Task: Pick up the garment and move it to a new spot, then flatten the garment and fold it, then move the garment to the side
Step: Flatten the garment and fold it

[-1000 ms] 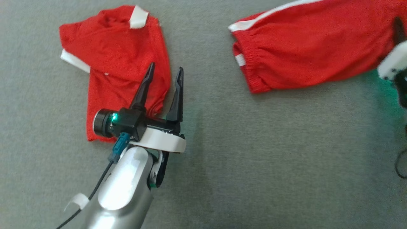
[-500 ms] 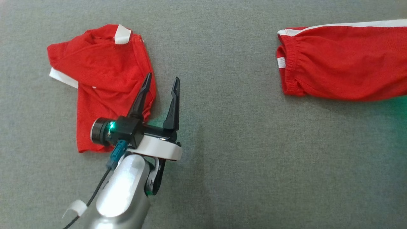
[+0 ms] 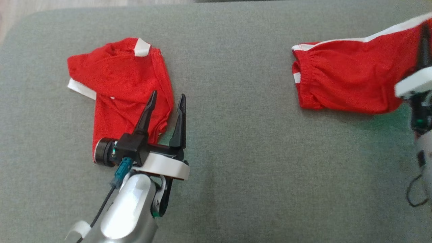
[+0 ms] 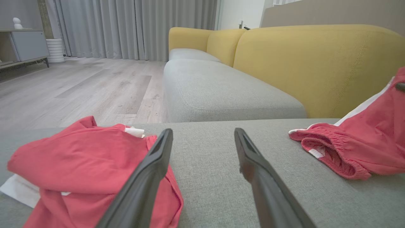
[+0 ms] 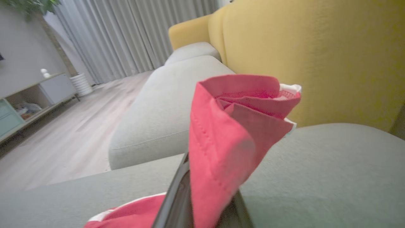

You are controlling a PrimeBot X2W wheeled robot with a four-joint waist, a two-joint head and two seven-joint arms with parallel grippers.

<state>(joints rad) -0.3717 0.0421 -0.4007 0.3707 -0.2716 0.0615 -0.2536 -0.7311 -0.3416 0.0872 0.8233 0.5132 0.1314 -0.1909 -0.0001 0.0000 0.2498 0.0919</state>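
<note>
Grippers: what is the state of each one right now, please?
Left gripper: open, holding nothing, at the edge of the red shirt.
Right gripper: shut on the red shorts.

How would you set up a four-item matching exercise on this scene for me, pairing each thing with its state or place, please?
Things:
1. left gripper
2. right gripper
3. red top
4. sofa backrest

States or places:
A. yellow, behind the grey cushion
B. open, holding nothing
C. shut on the red shorts
D. lying crumpled on the cushion's left part

Pairs: 1-B, 2-C, 3-D, 4-A
</note>
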